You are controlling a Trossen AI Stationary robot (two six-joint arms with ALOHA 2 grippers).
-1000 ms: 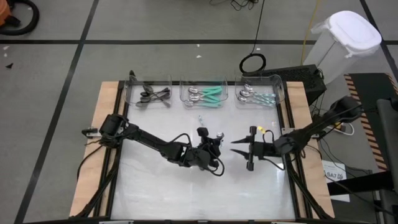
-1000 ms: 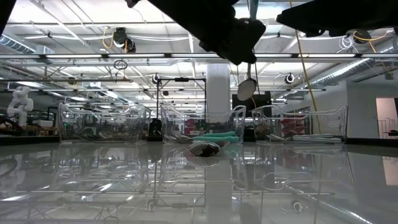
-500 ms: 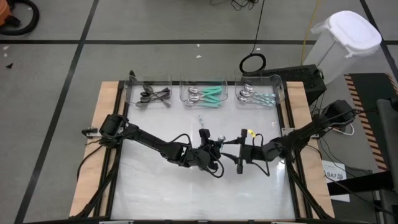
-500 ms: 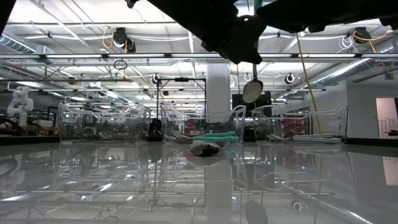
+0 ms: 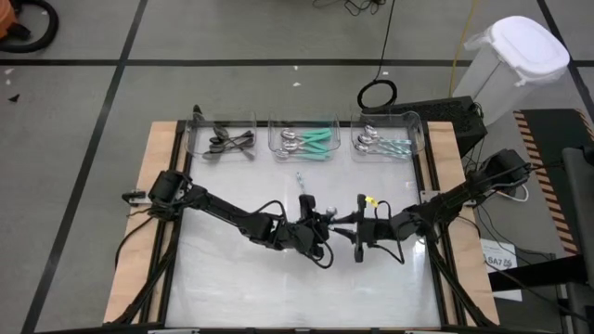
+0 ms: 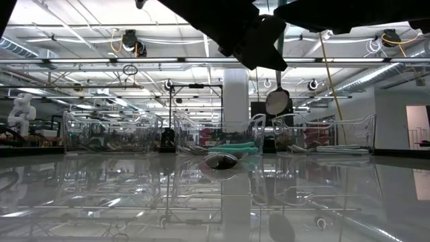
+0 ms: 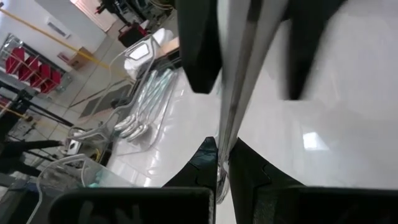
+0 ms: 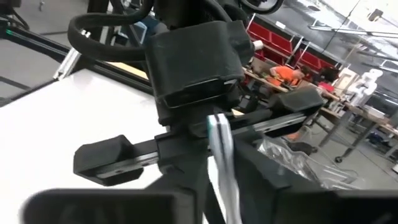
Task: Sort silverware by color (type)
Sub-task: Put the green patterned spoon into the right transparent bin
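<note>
Left gripper (image 5: 320, 223) is clamped narrow on a spoon (image 6: 277, 102) hanging bowl-down above the tabletop (image 5: 278, 278); right gripper (image 5: 355, 227), just beside, is closing on its handle. Light, stiff, slippery — it is best taken mid-handle.

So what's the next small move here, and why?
Probably the right gripper should make sure of its own hold on the spoon before the left gripper lets go. The spoon hangs above the table, clamped by the left gripper, and the right gripper sits around its handle mid-table. Whether it grips yet isn't clear, so releasing now could drop the spoon.
</note>
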